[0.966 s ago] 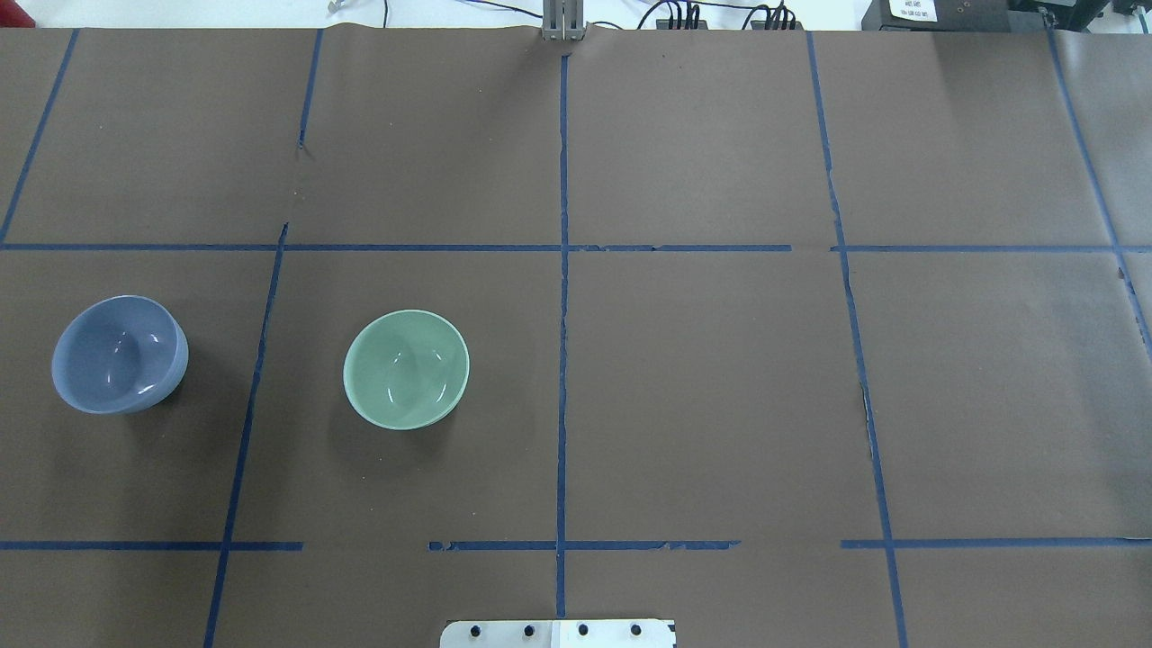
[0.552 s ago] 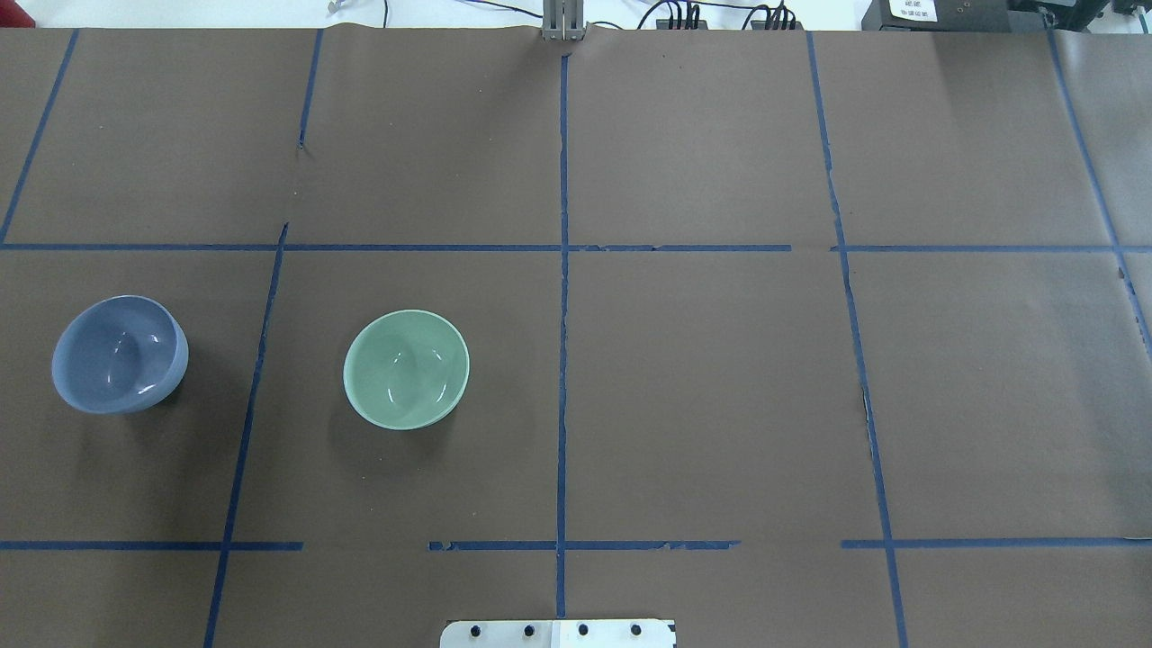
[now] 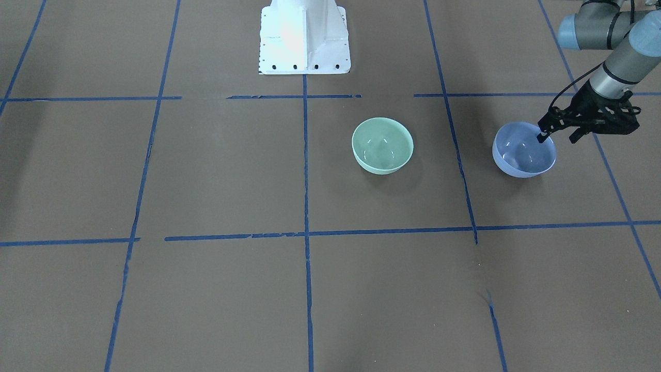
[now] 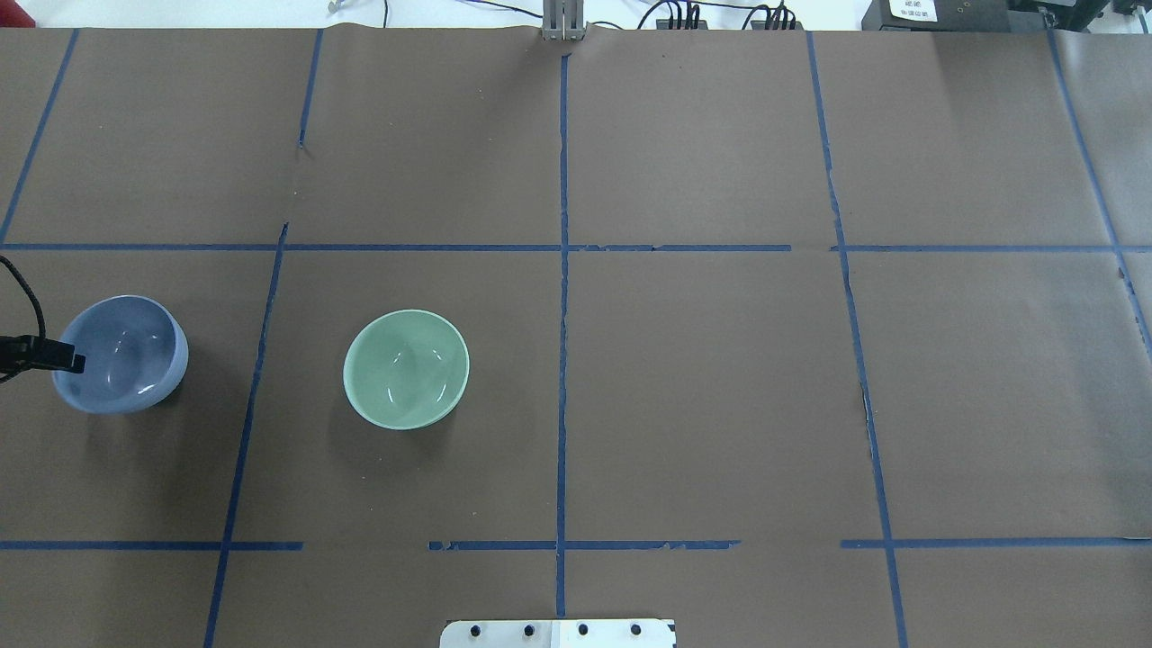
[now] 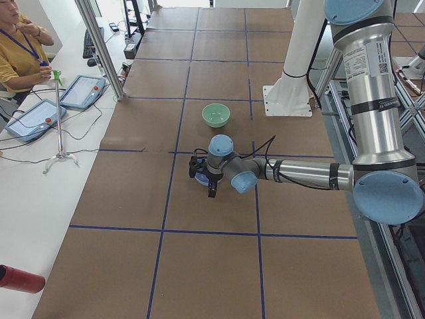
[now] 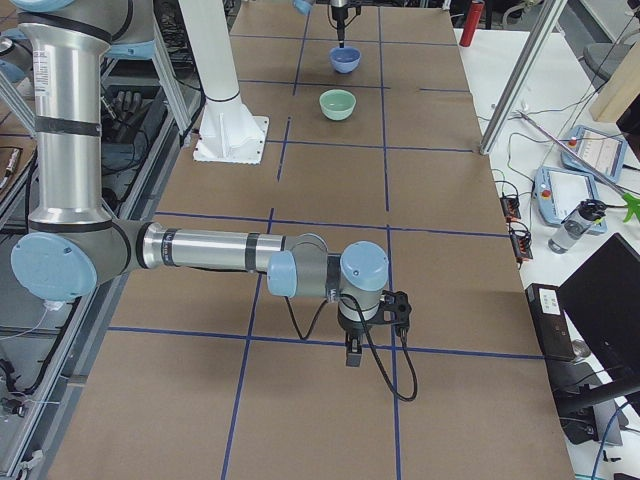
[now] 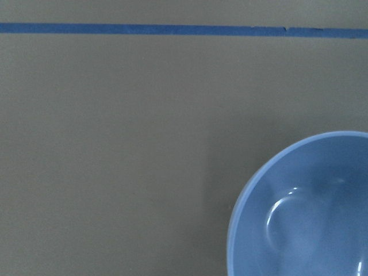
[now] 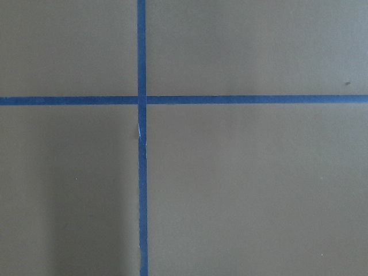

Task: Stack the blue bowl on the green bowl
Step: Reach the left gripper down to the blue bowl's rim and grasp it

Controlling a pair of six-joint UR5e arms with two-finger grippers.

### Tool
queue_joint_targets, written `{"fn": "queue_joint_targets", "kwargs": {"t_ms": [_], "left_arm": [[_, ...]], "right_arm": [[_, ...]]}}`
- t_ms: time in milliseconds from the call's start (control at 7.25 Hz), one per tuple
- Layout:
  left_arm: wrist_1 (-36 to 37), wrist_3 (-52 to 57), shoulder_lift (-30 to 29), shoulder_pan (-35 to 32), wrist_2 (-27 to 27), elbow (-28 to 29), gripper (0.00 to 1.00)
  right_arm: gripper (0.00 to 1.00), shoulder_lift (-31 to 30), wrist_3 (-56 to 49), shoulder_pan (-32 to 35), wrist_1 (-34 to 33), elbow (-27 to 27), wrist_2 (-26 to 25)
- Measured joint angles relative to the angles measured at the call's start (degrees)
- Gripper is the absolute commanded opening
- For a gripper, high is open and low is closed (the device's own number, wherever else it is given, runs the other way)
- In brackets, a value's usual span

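Front view: left arm slants in from the upper right, left gripper (image 3: 559, 137) spread wide, one tip over the edge of the one blue bowl (image 3: 521, 157) at mid-right, the other outside it. One green bowl (image 3: 382, 145) sits apart, near centre.

Right-side view: right gripper (image 6: 348, 352) points down at bottom centre. Can't tell its fingers.

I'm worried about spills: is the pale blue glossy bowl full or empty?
Empty. The pale blue glossy bowl shows only its bare, shiny inside.

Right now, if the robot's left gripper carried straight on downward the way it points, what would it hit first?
Probably the small glossy periwinkle-blue bowl: the left gripper has its open fingers over the bowl's outer rim, one above the inside, one beyond it. Height is unclear.
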Motion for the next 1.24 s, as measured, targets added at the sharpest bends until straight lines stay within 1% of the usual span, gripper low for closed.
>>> {"fn": "queue_joint_targets", "kwargs": {"t_ms": [414,690,828,966,1103,1241], "left_arm": [[0.4,-0.9,-0.5,0.6,0.1,-0.7,0.0],[1.3,-1.0,-0.7,0.1,0.0,-3.6,0.0],[4.8,-1.0,-1.2,-0.5,0.0,-6.5,0.0],[12.9,-1.6,-3.5,-1.1,0.0,-11.0,0.0],[22.1,-4.2,-7.9,-1.3,0.0,-14.8,0.0],[28.7,-9.1,-13.0,-0.8,0.1,-16.8,0.0]], "right_arm": [[1.0,0.0,0.0,0.0,0.0,0.0,0.0],[1.0,0.0,0.0,0.0,0.0,0.0,0.0],[1.0,0.0,0.0,0.0,0.0,0.0,0.0],[1.0,0.0,0.0,0.0,0.0,0.0,0.0],[1.0,0.0,0.0,0.0,0.0,0.0,0.0],[1.0,0.0,0.0,0.0,0.0,0.0,0.0]]}}
